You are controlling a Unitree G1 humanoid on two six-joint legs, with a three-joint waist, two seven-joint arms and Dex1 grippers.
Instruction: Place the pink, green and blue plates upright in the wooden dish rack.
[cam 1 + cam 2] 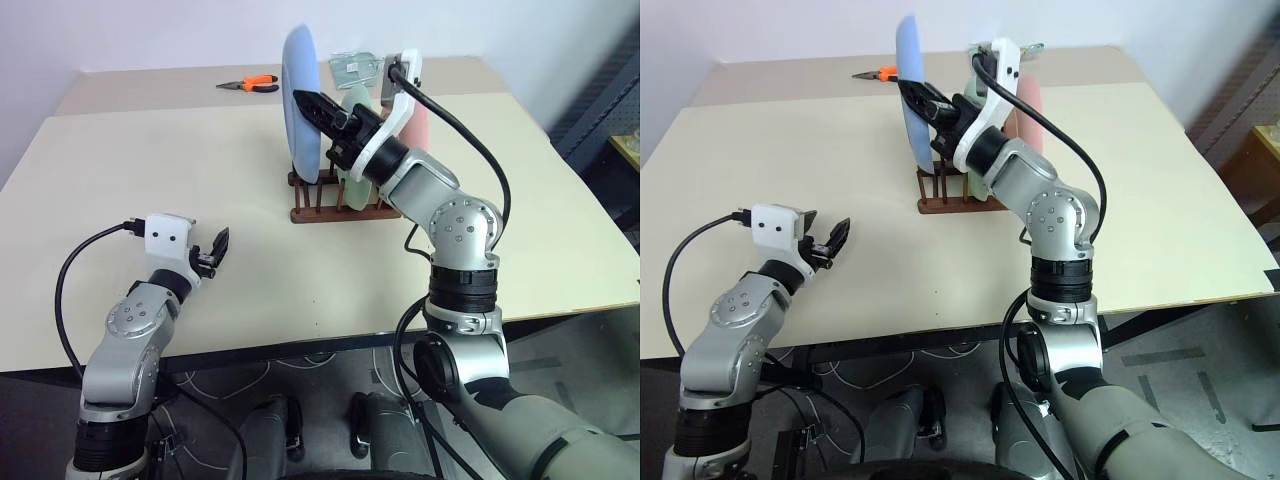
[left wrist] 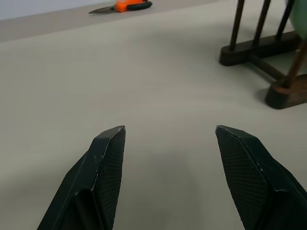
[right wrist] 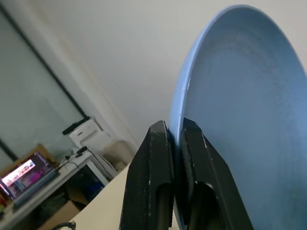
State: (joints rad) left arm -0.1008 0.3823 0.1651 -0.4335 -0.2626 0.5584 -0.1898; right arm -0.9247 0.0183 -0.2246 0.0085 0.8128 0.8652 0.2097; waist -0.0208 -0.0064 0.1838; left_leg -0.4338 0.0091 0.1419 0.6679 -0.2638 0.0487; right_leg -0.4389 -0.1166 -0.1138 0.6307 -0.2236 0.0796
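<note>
One plate is left to seat: the blue plate (image 1: 301, 102), clamped by its rim in my right gripper (image 1: 316, 106), stands on edge directly above the near-left end of the wooden dish rack (image 1: 318, 208). The green plate (image 1: 354, 148) and pink plate (image 1: 415, 128) already stand to the right of it. My left gripper (image 1: 213, 251), jaws apart and holding nothing, hangs over the table (image 1: 250, 270) well away.

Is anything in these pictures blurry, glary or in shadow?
Right eye view: the blue plate looks smeared at its top edge. Right wrist view: the room behind the plate is soft and washed out by a bright wall. Left wrist view: the table is evenly lit, the orange pliers slightly soft.
</note>
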